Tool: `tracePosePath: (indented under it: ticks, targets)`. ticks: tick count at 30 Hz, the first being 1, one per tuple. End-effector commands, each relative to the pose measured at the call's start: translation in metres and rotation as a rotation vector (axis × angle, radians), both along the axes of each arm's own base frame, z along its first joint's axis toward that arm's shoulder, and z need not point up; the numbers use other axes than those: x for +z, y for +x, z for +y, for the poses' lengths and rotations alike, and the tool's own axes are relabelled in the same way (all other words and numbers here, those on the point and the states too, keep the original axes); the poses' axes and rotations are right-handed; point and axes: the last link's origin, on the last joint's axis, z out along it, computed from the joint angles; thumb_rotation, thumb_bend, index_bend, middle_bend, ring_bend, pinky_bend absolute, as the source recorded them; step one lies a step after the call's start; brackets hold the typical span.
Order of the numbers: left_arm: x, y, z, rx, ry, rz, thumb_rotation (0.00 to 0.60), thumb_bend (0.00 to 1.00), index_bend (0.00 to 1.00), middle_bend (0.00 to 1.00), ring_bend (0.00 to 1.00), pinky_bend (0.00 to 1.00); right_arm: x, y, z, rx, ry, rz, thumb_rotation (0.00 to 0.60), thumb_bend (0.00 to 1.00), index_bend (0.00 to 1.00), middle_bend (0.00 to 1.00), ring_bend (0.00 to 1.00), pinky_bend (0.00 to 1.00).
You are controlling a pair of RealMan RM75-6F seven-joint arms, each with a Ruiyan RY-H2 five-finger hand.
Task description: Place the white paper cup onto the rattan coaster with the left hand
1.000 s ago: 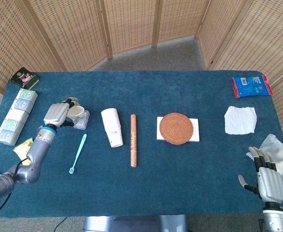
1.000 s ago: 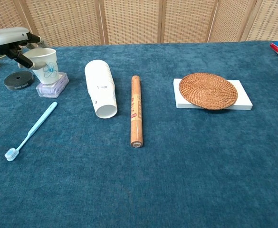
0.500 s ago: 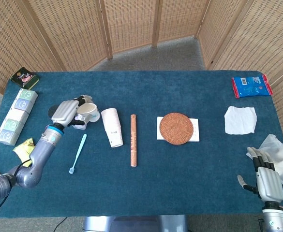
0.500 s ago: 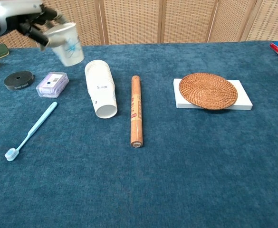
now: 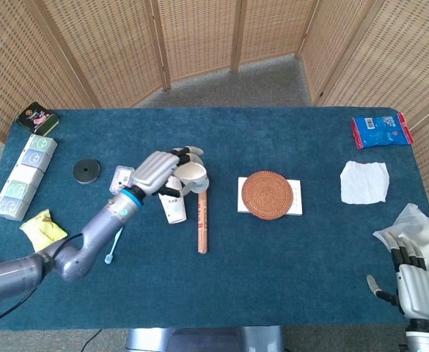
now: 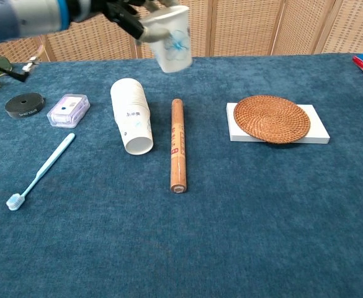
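Note:
My left hand (image 5: 160, 170) (image 6: 124, 10) holds a white paper cup (image 5: 192, 177) (image 6: 170, 38) with a blue flower print, raised above the table and tilted. The cup hangs over the brown stick (image 5: 201, 220) (image 6: 177, 144), left of the rattan coaster (image 5: 267, 194) (image 6: 271, 118). The coaster lies on a white flat block (image 5: 294, 198) (image 6: 316, 127). My right hand (image 5: 416, 277) hovers at the bottom right corner of the head view, fingers apart and holding nothing.
A stack of white cups (image 5: 173, 207) (image 6: 131, 122) lies on its side beside the stick. A blue toothbrush (image 6: 40, 171), a small clear box (image 6: 68, 110) and a black disc (image 6: 24, 104) lie left. A white napkin (image 5: 364, 182) and blue packet (image 5: 379, 131) sit right.
My left hand has carried the cup up off the clear box and to the right, past the lying cup stack to above the stick. The right hand has shifted slightly.

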Motion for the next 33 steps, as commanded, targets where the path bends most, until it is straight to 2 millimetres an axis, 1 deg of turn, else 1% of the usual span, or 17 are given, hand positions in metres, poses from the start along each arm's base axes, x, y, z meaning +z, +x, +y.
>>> tracePosePath:
  ticks: [1,6,9,15,18,21,25,33]
  targets:
    - [-0.029,0.019,0.005,-0.043,-0.024,0.045,0.535,0.49,0.31,0.2,0.23,0.5,0.005,-0.002,0.01,-0.009,-0.008,0.013,0.6,0.35,0.03,0.0,0.0,0.0]
    - [-0.069,0.046,0.013,-0.076,-0.045,0.071,0.535,0.49,0.31,0.2,0.23,0.48,0.015,-0.006,0.029,-0.023,-0.03,0.034,0.6,0.35,0.03,0.0,0.0,0.0]
    - [-0.091,0.061,0.017,-0.082,-0.061,0.082,0.537,0.49,0.3,0.19,0.22,0.47,0.022,-0.009,0.036,-0.019,-0.054,0.036,0.6,0.35,0.03,0.0,0.0,0.0]
    - [-0.126,0.091,0.021,-0.105,-0.063,0.09,0.536,0.49,0.3,0.19,0.21,0.45,0.032,-0.018,0.047,-0.031,-0.084,0.038,0.6,0.35,0.03,0.0,0.0,0.0]
    - [-0.139,0.102,0.021,-0.114,-0.068,0.091,0.535,0.49,0.3,0.19,0.2,0.44,0.035,-0.023,0.051,-0.042,-0.091,0.035,0.6,0.35,0.03,0.0,0.0,0.0]
    - [-0.151,0.11,0.021,-0.126,-0.071,0.103,0.534,0.49,0.29,0.19,0.2,0.43,0.036,-0.025,0.054,-0.046,-0.091,0.032,0.6,0.35,0.03,0.0,0.0,0.0]
    - [-0.161,0.116,0.021,-0.148,-0.065,0.127,0.536,0.49,0.29,0.19,0.19,0.43,0.037,-0.028,0.055,-0.048,-0.093,0.024,0.6,0.35,0.03,0.0,0.0,0.0]
    - [-0.168,0.126,0.025,-0.189,-0.017,0.156,0.536,0.49,0.3,0.18,0.17,0.4,0.037,-0.032,0.057,-0.057,-0.09,0.007,0.6,0.35,0.03,0.0,0.0,0.0]
